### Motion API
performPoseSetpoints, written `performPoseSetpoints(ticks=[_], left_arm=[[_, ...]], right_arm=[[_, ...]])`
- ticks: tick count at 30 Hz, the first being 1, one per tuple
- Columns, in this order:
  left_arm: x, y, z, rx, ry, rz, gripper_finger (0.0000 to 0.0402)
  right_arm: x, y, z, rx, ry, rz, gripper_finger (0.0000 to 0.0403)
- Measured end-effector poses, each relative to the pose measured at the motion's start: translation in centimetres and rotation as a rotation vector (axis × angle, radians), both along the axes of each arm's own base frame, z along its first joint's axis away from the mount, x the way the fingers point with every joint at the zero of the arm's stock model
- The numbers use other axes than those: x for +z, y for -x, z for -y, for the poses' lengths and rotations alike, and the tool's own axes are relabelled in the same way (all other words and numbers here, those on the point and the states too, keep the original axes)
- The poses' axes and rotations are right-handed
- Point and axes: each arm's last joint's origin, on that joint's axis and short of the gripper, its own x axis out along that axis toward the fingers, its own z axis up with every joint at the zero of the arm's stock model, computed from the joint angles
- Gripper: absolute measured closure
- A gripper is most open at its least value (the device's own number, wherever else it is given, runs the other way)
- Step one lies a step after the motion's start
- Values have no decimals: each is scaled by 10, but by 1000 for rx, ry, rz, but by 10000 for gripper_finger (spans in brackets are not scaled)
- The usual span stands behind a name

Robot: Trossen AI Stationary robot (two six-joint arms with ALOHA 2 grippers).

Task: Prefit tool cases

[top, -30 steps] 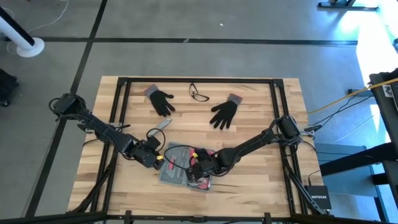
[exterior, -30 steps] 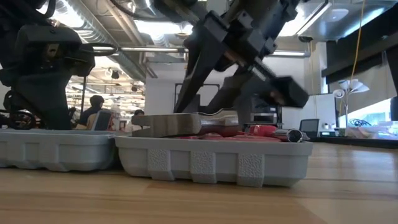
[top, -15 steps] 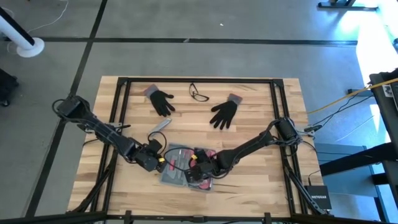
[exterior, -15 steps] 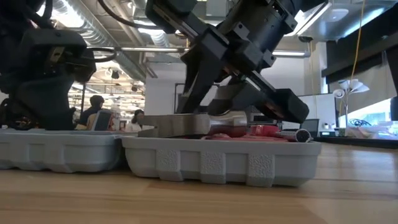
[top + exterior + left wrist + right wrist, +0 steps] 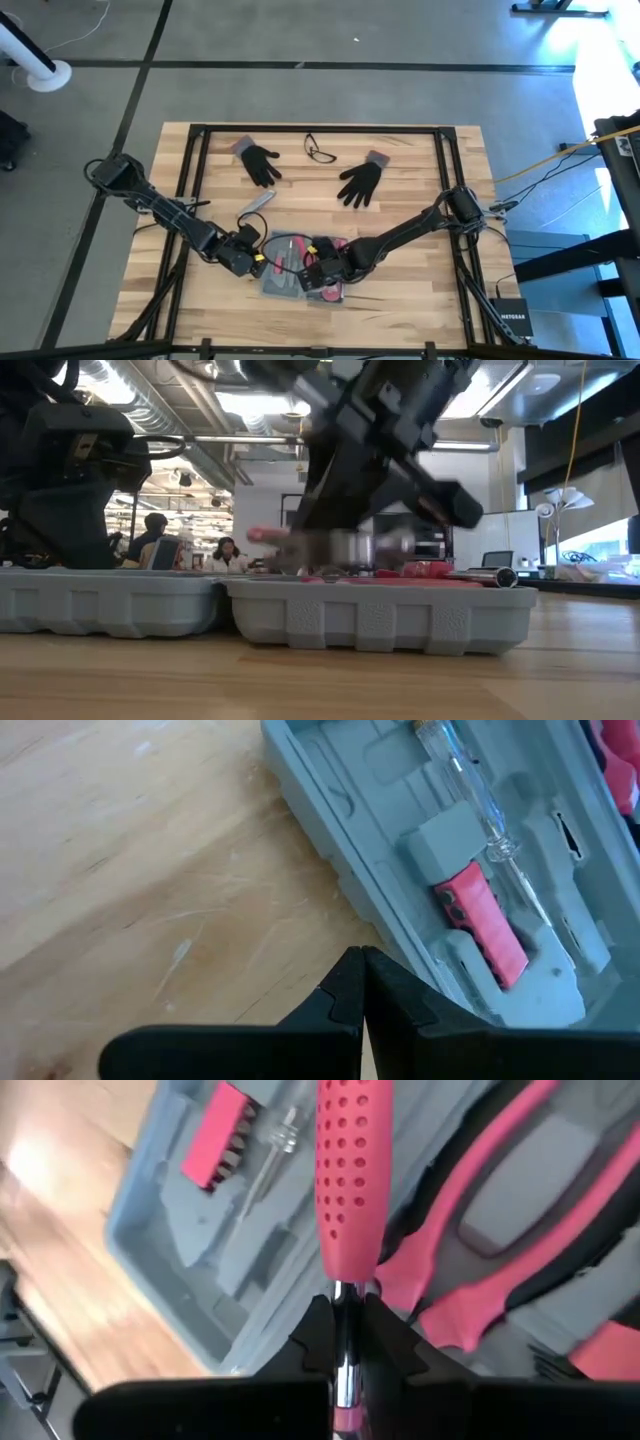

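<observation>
While the left gripper (image 5: pixel 355 982) rests closed beside the tool case (image 5: pixel 285 275) on the counter (image 5: pixel 420 300), the right gripper (image 5: pixel 345 1342) pinches a pink-handled tool (image 5: pixel 345 1190) over it.

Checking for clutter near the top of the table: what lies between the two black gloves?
In the high view, a pair of glasses lies between the left glove and the right glove, slightly beyond them; otherwise bare wood.
</observation>
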Motion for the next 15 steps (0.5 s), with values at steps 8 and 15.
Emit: performPoseSetpoints(ticks=[8,15], left_arm=[[-1,2,1,-15,-13,-14,402],[-1,5,6,-74,-39,-16,401]], right_arm=[[41,27,6,-26,78,-57,387],[54,89,0,-205,91,-137,387]])
